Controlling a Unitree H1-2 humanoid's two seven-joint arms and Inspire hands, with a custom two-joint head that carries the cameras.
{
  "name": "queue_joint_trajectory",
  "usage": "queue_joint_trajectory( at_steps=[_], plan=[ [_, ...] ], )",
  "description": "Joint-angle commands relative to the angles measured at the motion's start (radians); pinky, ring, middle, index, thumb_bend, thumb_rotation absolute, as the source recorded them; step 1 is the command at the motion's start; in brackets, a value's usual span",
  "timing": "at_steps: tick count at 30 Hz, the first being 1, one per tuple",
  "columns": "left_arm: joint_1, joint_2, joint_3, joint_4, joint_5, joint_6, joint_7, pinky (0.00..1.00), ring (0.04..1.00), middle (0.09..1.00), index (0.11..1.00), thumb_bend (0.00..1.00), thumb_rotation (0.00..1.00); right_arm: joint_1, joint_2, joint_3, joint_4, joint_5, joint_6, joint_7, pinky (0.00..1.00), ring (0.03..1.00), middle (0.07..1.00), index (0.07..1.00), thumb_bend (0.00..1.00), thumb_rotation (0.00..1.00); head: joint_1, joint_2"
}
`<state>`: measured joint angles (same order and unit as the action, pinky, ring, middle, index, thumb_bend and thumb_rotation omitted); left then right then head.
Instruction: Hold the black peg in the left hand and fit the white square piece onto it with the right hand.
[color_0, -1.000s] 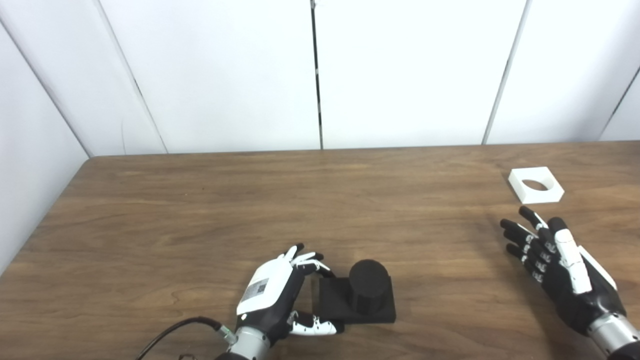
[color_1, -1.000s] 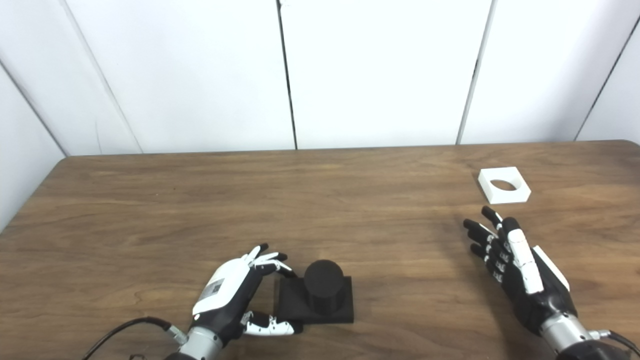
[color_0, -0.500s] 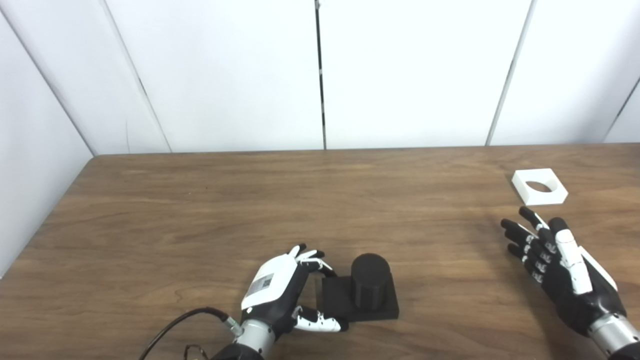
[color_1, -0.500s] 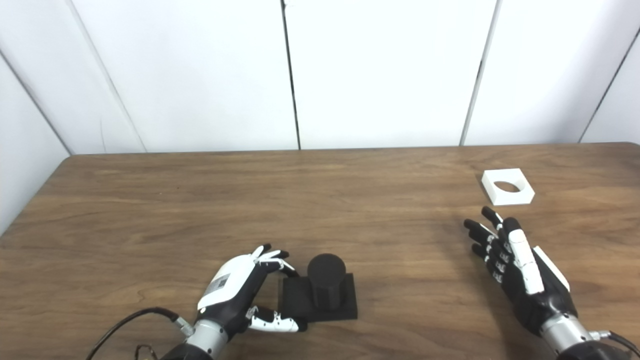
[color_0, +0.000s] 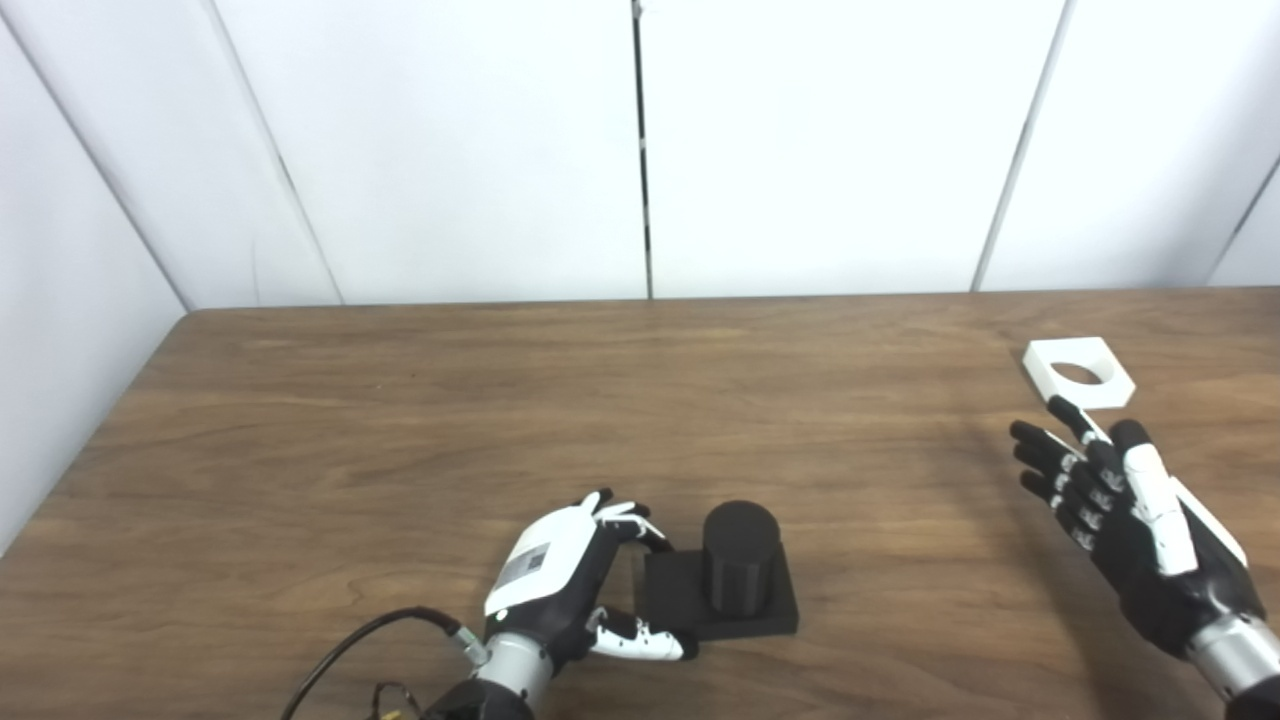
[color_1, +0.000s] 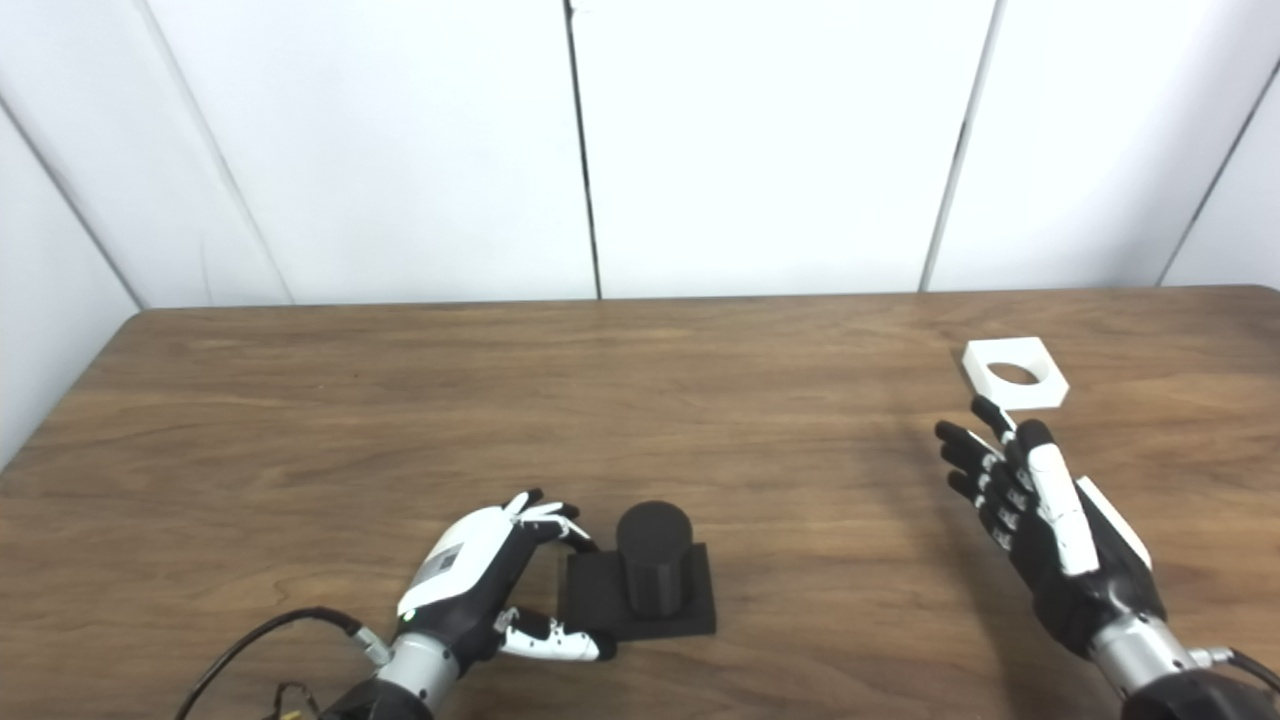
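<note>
White wall panels stand behind a brown wooden table (color_0: 420, 420) on which both task pieces lie. The black peg (color_0: 738, 556), a short upright cylinder on a flat square base, sits just past the fingertips of the left hand (color_0: 565, 580). That hand curls around the base's near-left corner with its fingers apart: the upper fingers (color_0: 630, 520) reach toward the base's far edge and the thumb lies along its front edge. Whether they actually press the base cannot be told, and nothing is lifted.

The white square piece (color_0: 1078, 373) lies flat on the table just beyond the fingertips of the right hand (color_0: 1130, 520). This hand is empty, its fingers straight and slightly fanned, the longest tip close to the piece's near edge though seemingly not on it.

Both parts look like rigid, light plastic. The white piece is thin, with a round hole in the middle, so it likely offers little height to grip; pinching two opposite outer edges, with the fingers kept away from the hole, seems the soundest hold. Its smooth faces may let it slide on the wood when nudged. The peg's base gives broad flat sides for the left fingers and leaves the cylinder free.
</note>
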<state>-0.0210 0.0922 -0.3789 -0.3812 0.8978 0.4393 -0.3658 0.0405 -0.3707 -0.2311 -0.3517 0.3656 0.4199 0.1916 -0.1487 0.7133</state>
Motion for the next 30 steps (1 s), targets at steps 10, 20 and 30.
queue_joint_trajectory(
  at_steps=[10,20,30],
  plan=[
    [-0.022,0.078,0.006,0.064,-0.057,0.003,-0.044,1.00,1.000,0.865,0.489,0.51,0.06,-0.051,-0.023,0.014,-0.089,-0.023,0.006,-0.007,0.93,0.935,0.891,1.000,0.57,1.00,-0.035,0.003],
    [-0.035,0.100,-0.006,0.061,-0.062,0.011,-0.059,1.00,1.000,0.866,0.490,0.50,0.07,-0.051,-0.017,0.010,-0.083,-0.026,0.007,-0.008,0.93,0.931,0.888,1.000,0.58,1.00,-0.022,0.005],
    [-0.024,0.107,0.000,0.072,-0.059,0.000,-0.036,1.00,1.000,0.869,0.491,0.51,0.07,-0.084,-0.023,0.011,-0.086,-0.036,0.011,-0.010,0.94,0.934,0.892,1.000,0.56,1.00,-0.185,-0.059]
  ],
)
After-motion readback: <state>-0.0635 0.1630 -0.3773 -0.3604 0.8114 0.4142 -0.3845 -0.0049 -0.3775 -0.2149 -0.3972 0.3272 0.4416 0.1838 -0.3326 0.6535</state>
